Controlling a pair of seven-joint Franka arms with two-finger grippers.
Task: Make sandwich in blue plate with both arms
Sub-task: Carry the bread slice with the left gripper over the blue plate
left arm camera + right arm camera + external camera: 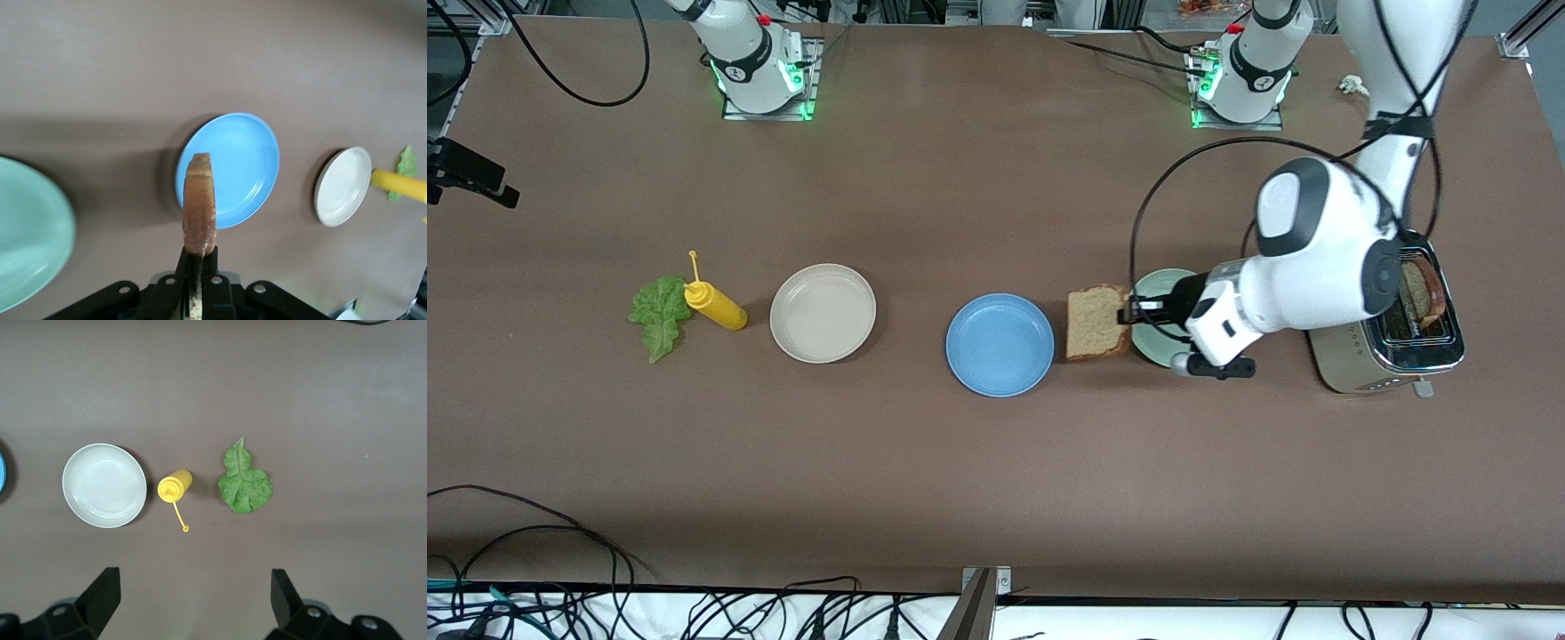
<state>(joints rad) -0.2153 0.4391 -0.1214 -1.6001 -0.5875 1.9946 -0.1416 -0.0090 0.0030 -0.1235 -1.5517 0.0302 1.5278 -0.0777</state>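
Beside the round matte blue plate, toward the left arm's end, a brown wholegrain bread slice hangs clamped in the left end effector; it should be centred and lowered flat before letting go. The right end effector waits wide open, empty, above the ruffled green lettuce leaf.

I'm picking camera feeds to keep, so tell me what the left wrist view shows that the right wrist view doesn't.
Only the left wrist view: the left hand shut on a bread slice held edge-on, the whole blue plate, and the pale green plate.

Only the right wrist view: the open right hand above bare table.

Both: the cream-white plate, yellow squeeze bottle and lettuce leaf, though only the leaf's edge shows in the left wrist view.
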